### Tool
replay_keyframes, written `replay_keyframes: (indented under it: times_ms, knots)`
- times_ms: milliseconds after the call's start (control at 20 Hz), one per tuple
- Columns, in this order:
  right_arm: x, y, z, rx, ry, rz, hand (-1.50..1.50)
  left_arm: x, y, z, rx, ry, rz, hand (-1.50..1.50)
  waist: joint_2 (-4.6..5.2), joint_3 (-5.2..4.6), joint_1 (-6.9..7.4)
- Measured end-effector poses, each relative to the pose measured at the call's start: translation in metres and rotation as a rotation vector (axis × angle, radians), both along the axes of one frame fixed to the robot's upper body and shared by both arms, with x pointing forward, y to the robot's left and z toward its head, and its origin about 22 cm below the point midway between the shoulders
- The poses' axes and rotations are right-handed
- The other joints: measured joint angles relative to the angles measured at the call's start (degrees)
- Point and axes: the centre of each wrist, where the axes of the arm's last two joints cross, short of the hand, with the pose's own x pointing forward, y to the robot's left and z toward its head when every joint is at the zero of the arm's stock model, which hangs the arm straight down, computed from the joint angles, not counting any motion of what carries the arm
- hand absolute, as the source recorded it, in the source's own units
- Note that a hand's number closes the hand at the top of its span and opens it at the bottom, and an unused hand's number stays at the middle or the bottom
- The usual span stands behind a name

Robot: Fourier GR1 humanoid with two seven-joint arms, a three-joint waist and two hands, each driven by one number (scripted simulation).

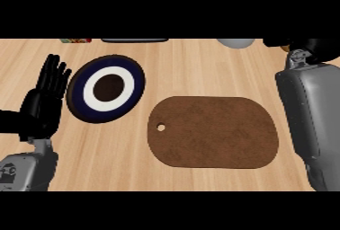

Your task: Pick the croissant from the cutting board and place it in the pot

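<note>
The brown cutting board (212, 132) lies in the middle of the counter with nothing on it. My right hand (317, 47) is at the far right top edge, its fingers curled round a small tan piece, the croissant (285, 47), which is mostly hidden. Just left of that hand, the grey pot (235, 42) shows only as a rounded rim at the top edge. My left hand (44, 101) rests open at the left edge, fingers up.
A round plate (106, 88) with dark blue and white rings and a brown centre lies left of the board. A dark flat object (135, 40) and a small coloured item (75, 40) sit at the far top edge. My right forearm (310, 121) runs along the right side.
</note>
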Motion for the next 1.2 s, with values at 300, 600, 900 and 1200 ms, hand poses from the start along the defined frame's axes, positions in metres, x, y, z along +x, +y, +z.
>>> replay_keyframes:
  times_ms: [300, 600, 900, 1200]
  knots:
    - [-0.031, -0.069, -0.011, 0.035, -0.008, -0.049, 1.50, 0.004, -0.002, 0.003, -0.001, -0.006, -0.001, 0.00, 0.13, 0.01, 0.04]
    - [-0.056, -0.136, -0.028, 0.050, -0.014, -0.037, 1.50, 0.010, -0.003, 0.000, -0.002, -0.007, -0.007, 0.00, 0.30, 0.02, 0.32]
    - [-0.060, -0.180, -0.051, 0.057, 0.008, -0.047, 1.50, 0.016, -0.001, 0.003, 0.000, -0.008, -0.017, 0.00, 0.40, 0.01, 0.76]
    - [-0.058, -0.217, -0.082, 0.155, 0.101, -0.058, 1.50, 0.016, 0.001, -0.001, 0.002, -0.016, -0.021, 0.00, 0.50, 0.04, 1.04]
